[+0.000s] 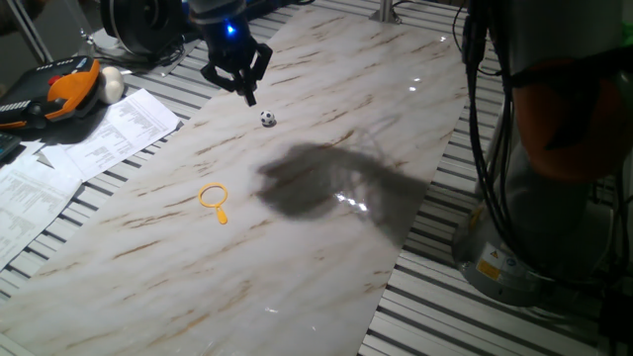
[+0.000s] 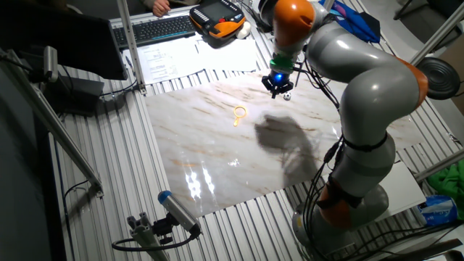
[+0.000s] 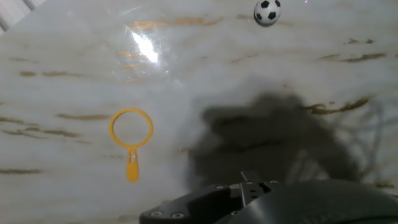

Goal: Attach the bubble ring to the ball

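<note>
Hand view shows the bubble ring [image 3: 131, 129] lying flat on the counter [image 3: 56, 74], handle pointing back toward the pincer, well ahead of it and off to one side. The ball [image 3: 267, 11] sits farther out on the other side, well apart from the ring. From one fixed view the pincer [image 1: 249, 97] hangs above the counter just beside the ball [image 1: 267, 119], holding nothing; its fingers sit close together, though whether they touch cannot be told. The ring [image 1: 214, 198] lies well away from it.
</note>
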Controlling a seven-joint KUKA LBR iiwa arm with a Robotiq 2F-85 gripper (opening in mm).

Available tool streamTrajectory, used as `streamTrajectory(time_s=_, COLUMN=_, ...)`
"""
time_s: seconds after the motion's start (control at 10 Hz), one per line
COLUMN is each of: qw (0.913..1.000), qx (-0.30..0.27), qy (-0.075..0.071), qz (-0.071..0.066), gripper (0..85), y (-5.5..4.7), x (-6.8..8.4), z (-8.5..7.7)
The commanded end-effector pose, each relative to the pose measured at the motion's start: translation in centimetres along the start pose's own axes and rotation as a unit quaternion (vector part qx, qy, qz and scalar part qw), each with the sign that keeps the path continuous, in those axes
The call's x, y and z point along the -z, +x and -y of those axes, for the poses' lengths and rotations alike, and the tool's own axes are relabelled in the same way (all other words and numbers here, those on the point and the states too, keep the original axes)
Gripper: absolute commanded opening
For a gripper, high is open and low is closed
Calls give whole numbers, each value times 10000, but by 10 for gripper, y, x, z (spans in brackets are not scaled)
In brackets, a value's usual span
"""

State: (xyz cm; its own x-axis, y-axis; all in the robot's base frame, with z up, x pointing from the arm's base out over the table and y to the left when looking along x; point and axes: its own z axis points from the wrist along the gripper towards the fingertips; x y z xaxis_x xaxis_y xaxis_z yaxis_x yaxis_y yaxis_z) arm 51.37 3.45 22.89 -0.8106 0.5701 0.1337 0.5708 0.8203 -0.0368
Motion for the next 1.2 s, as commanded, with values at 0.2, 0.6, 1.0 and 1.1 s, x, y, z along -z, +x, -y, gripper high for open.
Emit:
streamTrajectory(time_s=0.2, qw=9998, qx=-130, qy=89, qz=108, gripper=0, y=0, x=0, z=0)
streamTrajectory(time_s=0.6, qw=9980, qx=-611, qy=-94, qz=127, gripper=170, y=9, x=-14, z=-12)
streamTrajectory(time_s=1.0, qw=9936, qx=-1086, qy=-128, qz=292, gripper=170, y=18, x=-44, z=-28)
streamTrajectory(time_s=1.1, qw=9920, qx=-1208, qy=-167, qz=341, gripper=170, y=18, x=-53, z=-31)
